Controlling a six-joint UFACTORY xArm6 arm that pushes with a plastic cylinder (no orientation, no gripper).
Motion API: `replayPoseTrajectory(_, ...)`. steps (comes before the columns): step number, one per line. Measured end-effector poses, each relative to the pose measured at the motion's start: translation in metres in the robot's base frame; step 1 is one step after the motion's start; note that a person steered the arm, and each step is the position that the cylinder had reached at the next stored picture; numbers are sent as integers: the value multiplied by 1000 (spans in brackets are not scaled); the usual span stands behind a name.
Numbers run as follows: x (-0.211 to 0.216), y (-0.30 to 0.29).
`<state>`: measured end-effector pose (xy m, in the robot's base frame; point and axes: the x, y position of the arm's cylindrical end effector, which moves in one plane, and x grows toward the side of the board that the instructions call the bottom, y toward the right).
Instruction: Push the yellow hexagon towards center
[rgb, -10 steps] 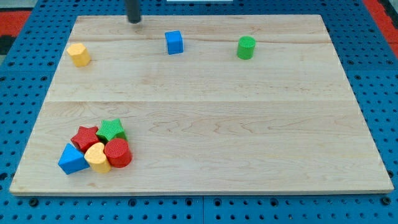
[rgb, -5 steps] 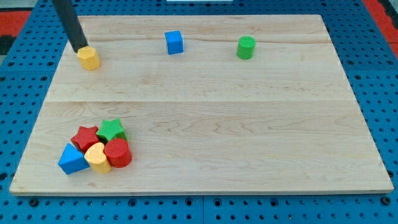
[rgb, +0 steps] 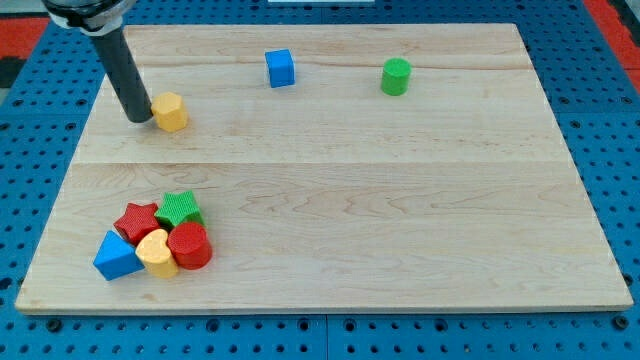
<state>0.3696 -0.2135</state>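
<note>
The yellow hexagon (rgb: 170, 111) lies on the wooden board (rgb: 330, 190) in the upper left part. My tip (rgb: 139, 118) stands right against the hexagon's left side, touching it. The dark rod rises from the tip towards the view's top left. The hexagon is well left of and above the board's middle.
A blue cube (rgb: 281, 68) and a green cylinder (rgb: 396, 76) stand near the view's top. A cluster at the bottom left holds a red star (rgb: 137, 220), a green star (rgb: 180, 208), a red cylinder (rgb: 190, 246), a yellow heart-like block (rgb: 156, 253) and a blue block (rgb: 116, 256).
My tip came from the top of the board to the hexagon's left side and pushed it to the right and slightly down. The other blocks have not moved.
</note>
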Motion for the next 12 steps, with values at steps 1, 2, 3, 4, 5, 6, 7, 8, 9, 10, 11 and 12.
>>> replayPoseTrajectory(1,0,17)
replayPoseTrajectory(2,-1,27)
replayPoseTrajectory(3,-5,23)
replayPoseTrajectory(4,-27,28)
replayPoseTrajectory(5,-28,39)
replayPoseTrajectory(6,-12,49)
replayPoseTrajectory(7,-3,68)
replayPoseTrajectory(8,-2,92)
replayPoseTrajectory(9,2,104)
replayPoseTrajectory(10,15,109)
replayPoseTrajectory(11,15,104)
replayPoseTrajectory(12,21,66)
